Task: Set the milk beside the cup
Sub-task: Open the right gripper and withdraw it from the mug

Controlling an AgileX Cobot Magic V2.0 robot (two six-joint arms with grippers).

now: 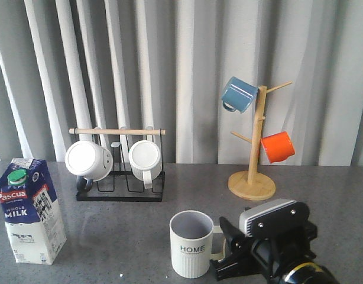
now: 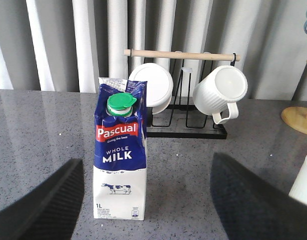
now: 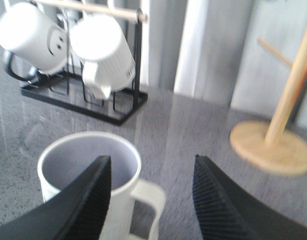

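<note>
A grey-white curtain hangs in vertical folds across the whole far side, lit evenly, with darker bands between the folds. Below it a dark grey speckled table runs from left to right; its matt top shows no reflections of the curtain near the far edge.

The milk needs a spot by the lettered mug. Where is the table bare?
Bare table lies between the milk and the cup, in front of the black rack. The cup's other side is crowded: the right gripper straddles its handle.
</note>
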